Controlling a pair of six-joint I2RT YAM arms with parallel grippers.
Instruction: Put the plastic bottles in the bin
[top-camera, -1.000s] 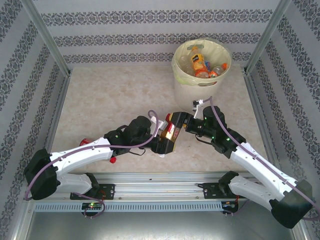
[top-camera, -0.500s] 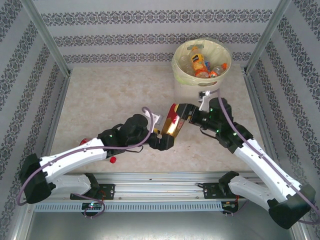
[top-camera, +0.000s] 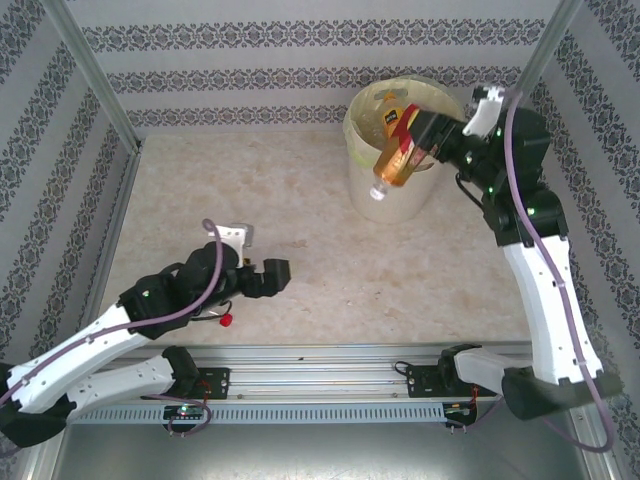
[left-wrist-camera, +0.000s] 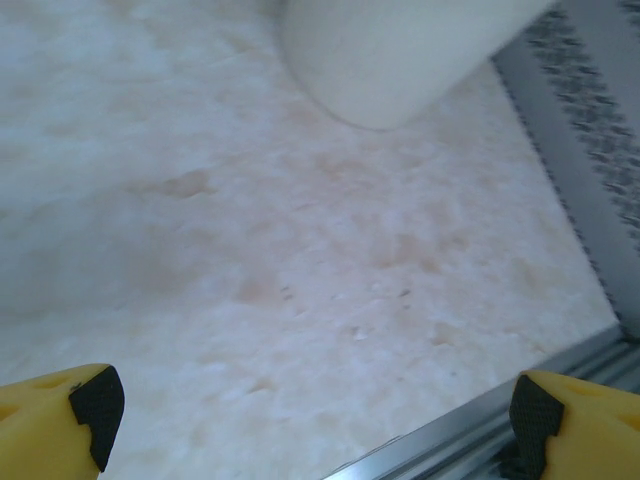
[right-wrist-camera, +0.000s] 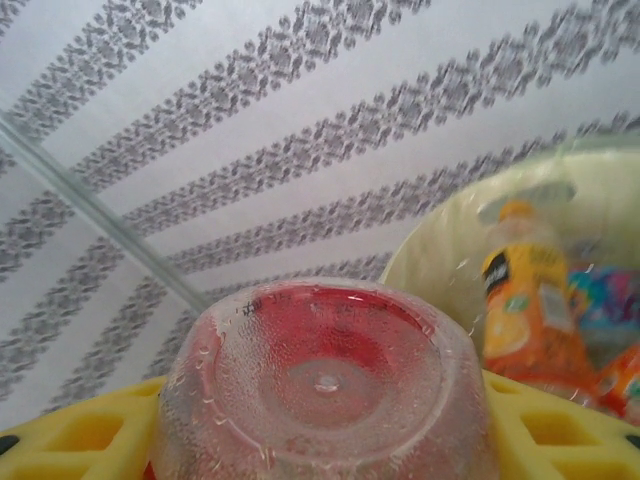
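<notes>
Right hand (top-camera: 418, 133) clamps the red-labelled clear plastic bottle (top-camera: 398, 157), tilted cap-down over the near rim of the round cream-white bag-lined bin (top-camera: 385, 208), so carry it fully over the opening b4 release; left hand (top-camera: 274, 276) gapes empty above the desk (top-camera: 200, 200).

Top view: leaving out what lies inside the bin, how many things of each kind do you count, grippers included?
Bin: 1
Bottle, held over the bin: 1
Small red thing: 1
Grippers: 2, left gripper and right gripper
Total: 5
</notes>
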